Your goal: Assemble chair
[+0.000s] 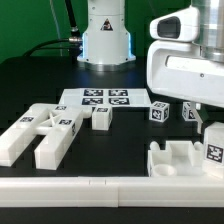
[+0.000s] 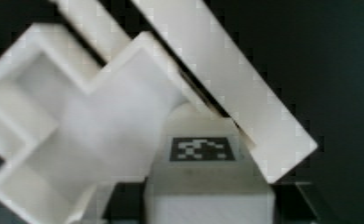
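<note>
White hard plastic fills the wrist view: a tagged chair part (image 2: pixel 205 150) is clamped between the fingers of the gripper (image 2: pixel 209 198), and a recessed plate (image 2: pixel 54 100) is seen beyond the fingertips. In the exterior view the tagged chair part (image 1: pixel 212 150) is found under the arm (image 1: pixel 185 65), with two small cubes (image 1: pixel 160 112) well apart from the fingers. It is judged light, stiff and rather slippery; its flat opposite sides should be taken.

Count on the surface (image 1: pixel 30 80): 1 marker board (image 1: pixel 95 98), 2 cubes (image 1: pixel 160 112) (image 1: pixel 190 115), 1 short block (image 1: pixel 101 119), 1 slatted part (image 1: pixel 40 135), 1 notched part (image 1: pixel 178 158), 1 tagged block (image 1: pixel 213 142), 1 rail (image 1: pixel 110 188), 1 arm (image 1: pixel 105 35).
</note>
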{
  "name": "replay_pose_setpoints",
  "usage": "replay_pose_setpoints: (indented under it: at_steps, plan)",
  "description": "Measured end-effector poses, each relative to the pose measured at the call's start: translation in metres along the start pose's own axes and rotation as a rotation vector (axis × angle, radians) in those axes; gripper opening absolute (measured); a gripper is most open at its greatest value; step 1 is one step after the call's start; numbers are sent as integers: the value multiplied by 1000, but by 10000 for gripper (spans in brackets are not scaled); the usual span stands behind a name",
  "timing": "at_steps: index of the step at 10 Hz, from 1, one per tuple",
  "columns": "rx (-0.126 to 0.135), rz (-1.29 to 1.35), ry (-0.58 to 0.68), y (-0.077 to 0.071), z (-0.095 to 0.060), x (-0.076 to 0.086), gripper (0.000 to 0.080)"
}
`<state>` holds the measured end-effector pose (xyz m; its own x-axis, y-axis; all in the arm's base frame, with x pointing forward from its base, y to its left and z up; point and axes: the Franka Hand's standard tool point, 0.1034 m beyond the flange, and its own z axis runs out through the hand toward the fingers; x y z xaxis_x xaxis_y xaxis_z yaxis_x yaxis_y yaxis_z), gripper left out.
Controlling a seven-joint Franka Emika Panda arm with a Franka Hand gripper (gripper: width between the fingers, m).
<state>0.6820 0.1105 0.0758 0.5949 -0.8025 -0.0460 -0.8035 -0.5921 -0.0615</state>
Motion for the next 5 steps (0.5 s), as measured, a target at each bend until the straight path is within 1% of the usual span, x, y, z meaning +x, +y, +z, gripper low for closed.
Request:
replay_pose_setpoints:
  at_steps: [1, 5]
  plan:
    - [8, 111, -6, -1, 0, -1, 288]
    - [11, 376, -10, -3, 0, -2, 290]
